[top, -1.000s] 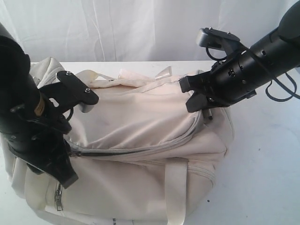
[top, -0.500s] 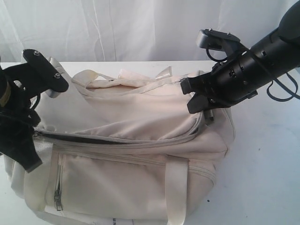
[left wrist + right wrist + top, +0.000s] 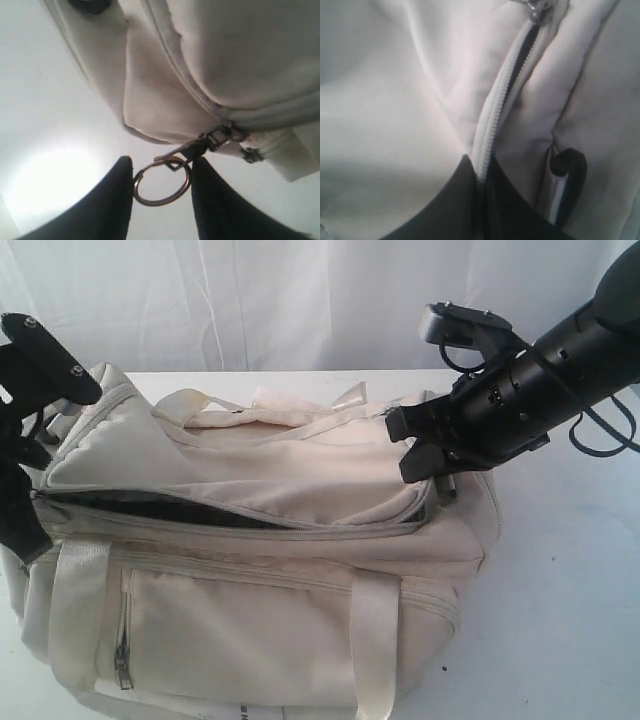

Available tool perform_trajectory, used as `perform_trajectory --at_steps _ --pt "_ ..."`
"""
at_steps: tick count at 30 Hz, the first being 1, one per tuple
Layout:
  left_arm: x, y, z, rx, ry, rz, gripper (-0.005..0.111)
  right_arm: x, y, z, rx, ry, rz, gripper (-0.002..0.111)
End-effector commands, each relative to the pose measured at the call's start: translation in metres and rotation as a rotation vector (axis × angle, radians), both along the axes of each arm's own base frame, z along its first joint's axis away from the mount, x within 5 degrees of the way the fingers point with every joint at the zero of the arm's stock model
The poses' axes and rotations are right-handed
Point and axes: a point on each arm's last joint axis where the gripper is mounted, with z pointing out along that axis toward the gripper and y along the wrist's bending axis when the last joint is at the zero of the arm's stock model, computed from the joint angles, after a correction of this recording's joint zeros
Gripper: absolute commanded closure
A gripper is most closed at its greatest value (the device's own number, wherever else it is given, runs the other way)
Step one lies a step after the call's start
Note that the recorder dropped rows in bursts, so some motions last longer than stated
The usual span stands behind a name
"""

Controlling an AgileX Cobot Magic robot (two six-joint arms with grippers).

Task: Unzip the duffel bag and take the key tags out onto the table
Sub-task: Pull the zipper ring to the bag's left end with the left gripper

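Observation:
The cream duffel bag (image 3: 260, 490) lies on the white table (image 3: 560, 570). Its top zip gapes in a long dark slit (image 3: 150, 512) towards the bag's left end. At that end my left gripper (image 3: 28, 535) is shut across the metal ring (image 3: 160, 203) of the zip pull, one finger touching each side; the slider (image 3: 220, 136) sits at the bag's corner. My right gripper (image 3: 425, 468) is shut on the zip seam (image 3: 502, 100) at the bag's right end, next to a black D-ring (image 3: 572, 165). The key tags are hidden.
Webbing handles cross the bag's front (image 3: 375, 640) and lie along its back (image 3: 290, 410). A front pocket with its own zip (image 3: 124, 640) faces the camera. A white curtain (image 3: 250, 300) hangs behind the table. Bare table top shows right of the bag.
My left gripper has travelled left with the zip pull, and the top zip has opened from the bag's middle to its left end. The right gripper has stayed put on the seam.

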Motion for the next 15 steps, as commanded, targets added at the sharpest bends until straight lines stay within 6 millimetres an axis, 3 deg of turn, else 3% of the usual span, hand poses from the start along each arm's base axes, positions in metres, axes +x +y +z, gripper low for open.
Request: perform_trajectory --at_steps 1,7,10,13,15 --pt "0.008 0.018 0.001 0.002 -0.030 0.048 0.107 -0.001 -0.005 0.002 -0.018 -0.005 0.010 0.108" --pt "0.011 0.017 -0.001 -0.030 0.006 -0.040 0.107 0.000 -0.005 0.002 -0.027 -0.033 0.034 0.106" --pt "0.004 0.010 -0.002 -0.083 0.081 -0.164 0.107 -0.002 -0.006 0.017 -0.013 -0.103 0.073 0.084" --pt "-0.002 0.013 0.006 -0.098 0.057 -0.182 0.107 -0.009 -0.007 0.043 0.013 -0.238 0.150 0.056" --pt "-0.007 0.016 0.012 -0.105 0.035 -0.196 0.107 -0.017 -0.006 0.055 0.037 -0.331 0.244 0.050"
